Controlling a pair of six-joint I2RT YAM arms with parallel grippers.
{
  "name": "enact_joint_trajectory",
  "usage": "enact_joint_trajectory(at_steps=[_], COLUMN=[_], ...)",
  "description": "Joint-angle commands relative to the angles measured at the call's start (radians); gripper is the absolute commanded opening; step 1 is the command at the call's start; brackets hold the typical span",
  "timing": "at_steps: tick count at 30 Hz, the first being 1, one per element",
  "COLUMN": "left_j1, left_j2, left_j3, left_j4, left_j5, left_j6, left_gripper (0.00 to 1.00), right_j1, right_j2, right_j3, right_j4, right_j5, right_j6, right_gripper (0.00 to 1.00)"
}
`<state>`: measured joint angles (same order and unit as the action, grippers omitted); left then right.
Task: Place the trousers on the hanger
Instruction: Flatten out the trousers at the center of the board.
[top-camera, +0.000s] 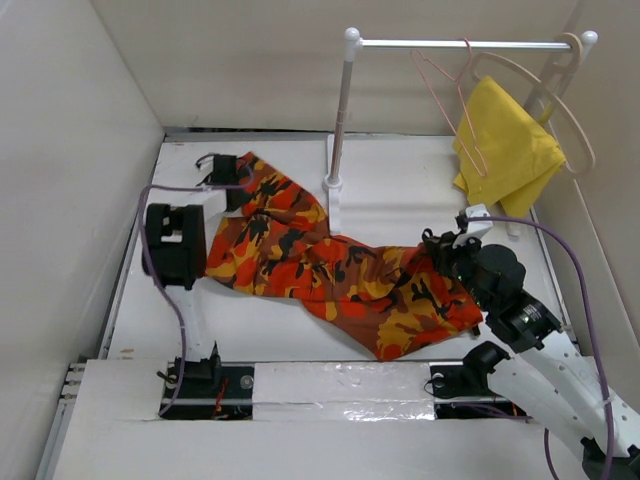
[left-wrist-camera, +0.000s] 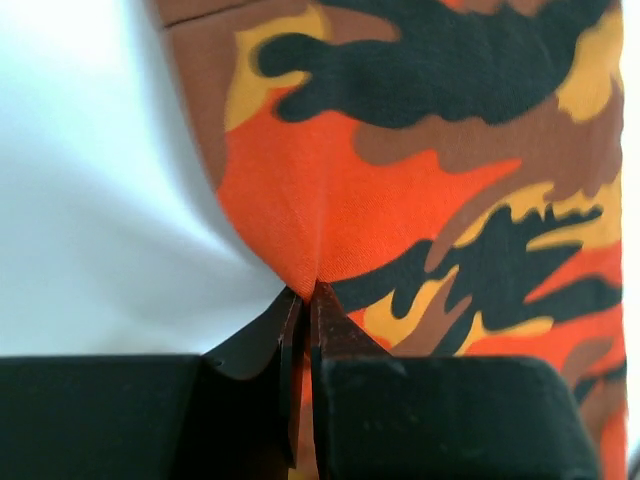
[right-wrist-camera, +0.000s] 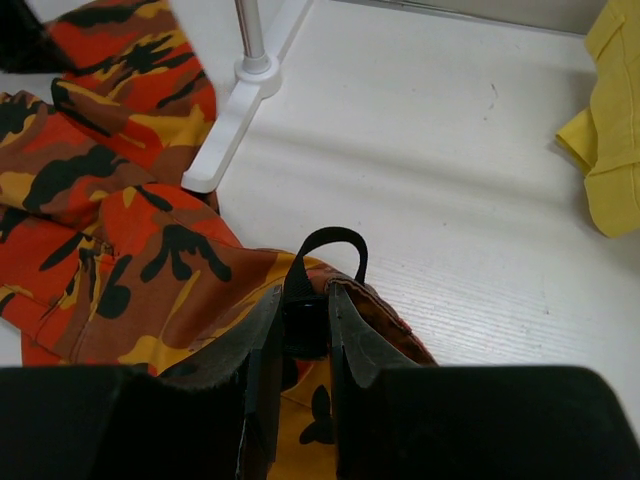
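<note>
The camouflage trousers (top-camera: 330, 265) lie spread across the white table, from the far left to the near right. My left gripper (top-camera: 222, 178) is shut on the trousers' cloth at their far left end; the left wrist view shows the fold (left-wrist-camera: 320, 200) pinched between the fingertips. My right gripper (top-camera: 447, 248) is shut on the trousers' waistband at a black strap loop (right-wrist-camera: 322, 262), at their right end. The pink wire hanger (top-camera: 450, 100) hangs from the rail at the back right, apart from both grippers.
A white rack with a post (top-camera: 340, 130) and a top rail (top-camera: 460, 44) stands at the back; its foot (right-wrist-camera: 228, 130) lies against the trousers. A beige wooden hanger (top-camera: 560, 100) holds a yellow cloth (top-camera: 505, 150) on the rail. White walls enclose the table.
</note>
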<state>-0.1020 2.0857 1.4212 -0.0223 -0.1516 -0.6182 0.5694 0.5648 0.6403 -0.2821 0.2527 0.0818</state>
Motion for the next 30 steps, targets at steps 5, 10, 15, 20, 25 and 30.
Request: enact_joint_trajectory(at_steps=[5,10,15,20,25,30], left_j1=[0.127,0.157,0.07,0.079,0.079,0.056], left_j2=[-0.506,-0.633,-0.714,-1.008,-1.22,-1.355], left_j3=[-0.535,-0.569,-0.527,-0.755,-0.898,-0.932], left_j4=[0.029,0.0,-0.14,-0.197,-0.352,-0.438], left_j5=[-0.19,-0.157,-0.207,-0.243,-0.252,-0.203], left_j6=[-0.175,-0.126,-0.112,-0.193,-0.431,-0.468], left_gripper=[0.0,0.6,0.68,0.66,0.53,0.53], right_j1=[-0.006,0.003,0.003,0.003,0.003,0.003], right_j2=[-0.011,-0.039,-0.043,-0.077,-0.053,-0.051], right_j3=[0.009,0.009,0.045,0.053,0.058,0.053], right_j4=[0.041,0.043,0.0,-0.011,-0.009,-0.012], right_j5=[-0.07,-0.087,-0.112,-0.086,-0.136,-0.165], right_j6=[0.007,0.012,-0.008,-0.017,-0.02,-0.024], right_gripper=[0.0,0.0,0.0,0.0,0.0,0.0])
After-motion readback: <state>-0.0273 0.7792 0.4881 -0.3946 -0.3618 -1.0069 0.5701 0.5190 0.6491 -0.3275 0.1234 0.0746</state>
